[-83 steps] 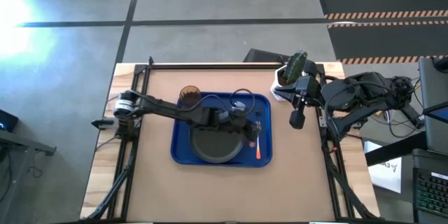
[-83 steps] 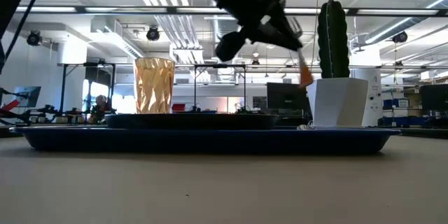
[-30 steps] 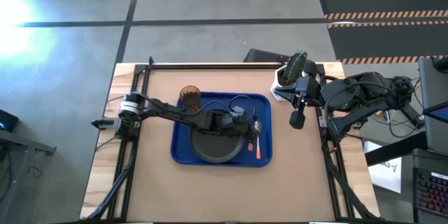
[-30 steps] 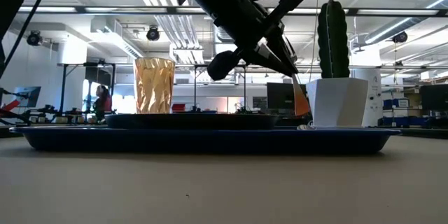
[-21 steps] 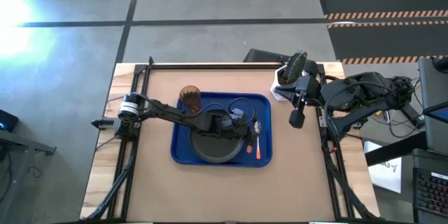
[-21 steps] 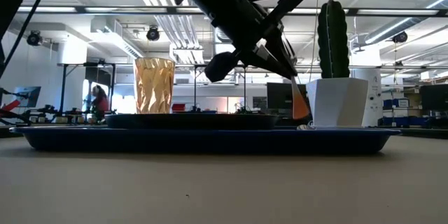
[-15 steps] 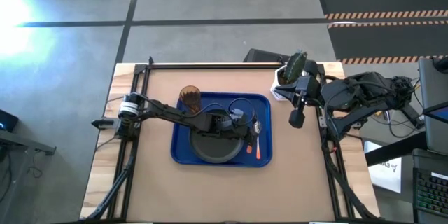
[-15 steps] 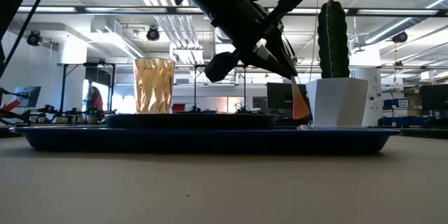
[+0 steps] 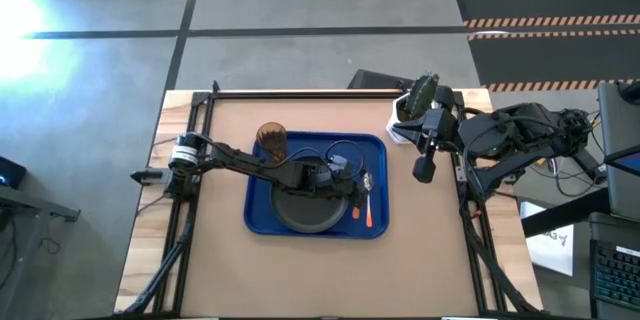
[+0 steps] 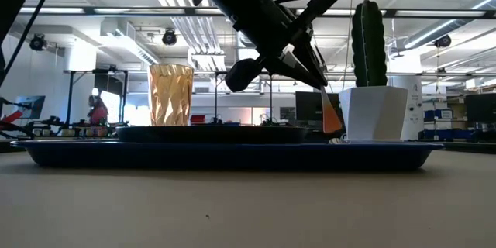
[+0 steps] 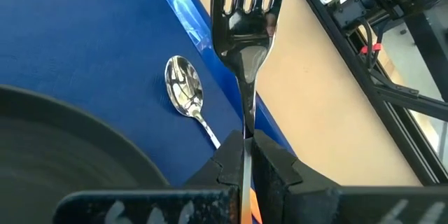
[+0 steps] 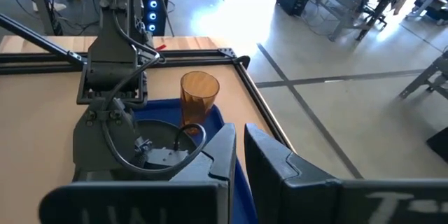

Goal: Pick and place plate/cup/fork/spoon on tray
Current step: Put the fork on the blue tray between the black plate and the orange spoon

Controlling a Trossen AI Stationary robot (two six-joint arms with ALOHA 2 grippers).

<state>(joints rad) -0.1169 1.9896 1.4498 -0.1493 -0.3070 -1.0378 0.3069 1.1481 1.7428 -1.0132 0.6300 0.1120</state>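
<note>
Cup (image 9: pixel 271 140) stands at the tray's (image 9: pixel 258 216) far-left corner, well left of the left gripper (image 9: pixel 352 200). Plate (image 9: pixel 305 207) fills the tray's middle and near part, directly under the left arm, its rim just beside the gripper. Left gripper is clamped tight on the fork (image 11: pixel 245 35), tines pointing out past the fingertips, over the tray's right strip. Spoon (image 11: pixel 186 92) lies flat on the blue floor there, just beside the fork, between plate rim and tray's right edge; little free room in that strip. Bare table right of the tray. Right gripper (image 9: pixel 423 170) hangs beyond the tray's right edge by the cactus pot (image 9: pixel 404 120), fingers slightly parted, empty. Since 2.8 s ago the left gripper has dropped lower with the fork; the last half second shows almost no change.
</note>
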